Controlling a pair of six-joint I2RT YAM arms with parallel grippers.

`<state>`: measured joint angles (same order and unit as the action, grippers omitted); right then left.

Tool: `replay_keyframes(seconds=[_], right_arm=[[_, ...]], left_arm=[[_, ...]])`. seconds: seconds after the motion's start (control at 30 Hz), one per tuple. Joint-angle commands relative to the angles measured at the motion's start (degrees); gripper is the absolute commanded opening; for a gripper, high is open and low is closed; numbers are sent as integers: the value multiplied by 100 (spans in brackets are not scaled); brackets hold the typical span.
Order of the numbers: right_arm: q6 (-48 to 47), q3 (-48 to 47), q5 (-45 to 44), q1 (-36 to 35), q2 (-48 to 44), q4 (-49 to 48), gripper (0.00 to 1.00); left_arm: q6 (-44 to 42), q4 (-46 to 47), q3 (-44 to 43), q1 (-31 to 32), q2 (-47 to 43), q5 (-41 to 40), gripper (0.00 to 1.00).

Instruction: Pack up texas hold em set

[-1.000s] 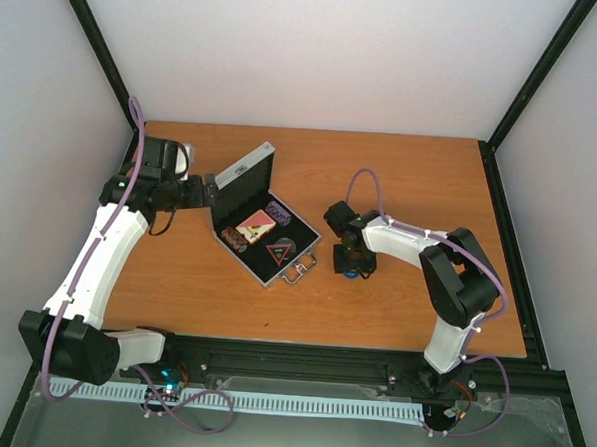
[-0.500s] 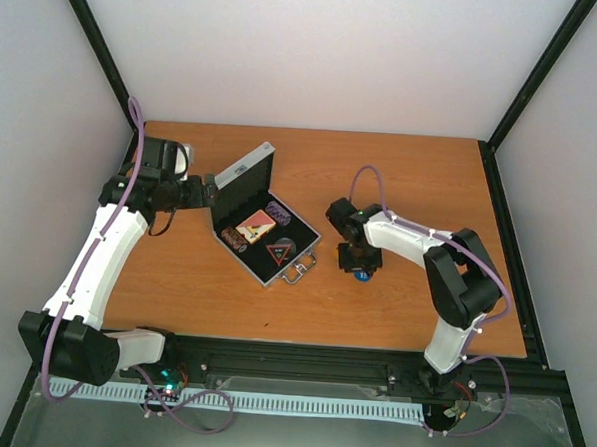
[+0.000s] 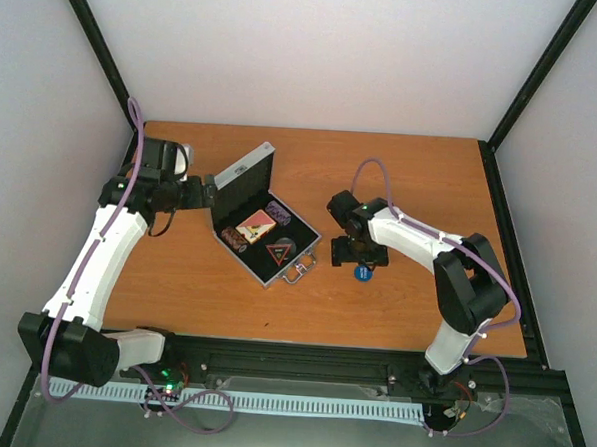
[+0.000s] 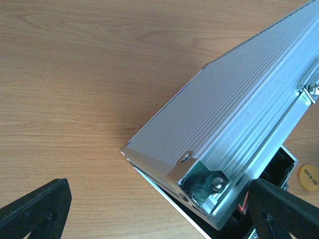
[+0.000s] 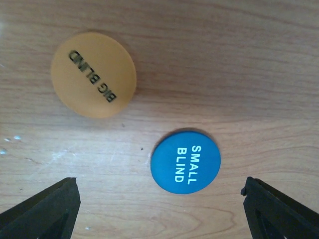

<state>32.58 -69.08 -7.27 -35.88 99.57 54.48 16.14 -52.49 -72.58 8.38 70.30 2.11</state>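
The small silver aluminium case [image 3: 242, 261] is seen lying open left of the middle of the table [image 3: 421, 180]. Its ribbed lid [image 4: 234, 104] is raised on the far-left side and its metal handle [image 3: 298, 273] is turned toward the near edge. Within the black lining, a red card deck [image 3: 256, 221], chip stacks [image 3: 279, 214] and a dark triangular button [image 3: 276, 251] are laid.

The left gripper [image 3: 206, 193] is held just behind the lid, with its fingers [image 4: 37, 209] spread wide. A corner of the lid is framed between them in the wrist view, but nothing is clamped.

The right gripper [image 5: 160, 211] is poised over bare wood just right of the case, its jaws parted wide and nothing gripped. Two round discs are seen lying flat on the table beneath it. A blue disc [image 5: 185, 161] printed SMALL BLIND is found roughly midway between the fingers but beyond their tips. An orange disc [image 5: 93, 74] printed BIG BLIND is found near it but apart. From overhead, the blue disc is shown just beside the gripper and near the case handle, outside the case
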Motion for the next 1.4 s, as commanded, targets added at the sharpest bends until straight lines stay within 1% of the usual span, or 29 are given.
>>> replay_keyframes(seconds=[0.0,0.2,0.37,0.47,0.77,0.83,0.97,1.07,1.2,1.23,1.3,1.37], right_arm=[[-15,295,170,188,42,-154,90],[-365,582,450,518,140,-393,86],[-530,545,419,529,261,-448,85],[-533,566,450,530,348,-507,83],[-515,729,449,537,583,-691,83],[-498,741,470,536,615,-701,77],[-423,843,493,531,550,-718,69],[-372,942,493,538,496,-711,65],[-336,976,462,531,452,-678,64],[-335,976,444,536,443,-672,59],[-331,971,411,529,445,-652,58],[-315,959,387,534,441,-634,47]], left_arm=[[-58,-97,15,14,-131,-68,100],[-58,-78,23,14,-113,-72,100],[-58,-73,7,14,-96,-56,100],[-58,-72,15,14,-97,-58,100],[-65,-80,41,14,-104,-100,100],[-67,-78,44,14,-104,-94,100],[-67,-78,33,15,-102,-97,100],[-62,-73,41,14,-96,-87,100],[-56,-56,51,14,-91,-71,100],[-57,-52,51,14,-95,-58,100],[-51,-59,42,14,-102,-61,100],[-52,-66,42,14,-111,-61,100]])
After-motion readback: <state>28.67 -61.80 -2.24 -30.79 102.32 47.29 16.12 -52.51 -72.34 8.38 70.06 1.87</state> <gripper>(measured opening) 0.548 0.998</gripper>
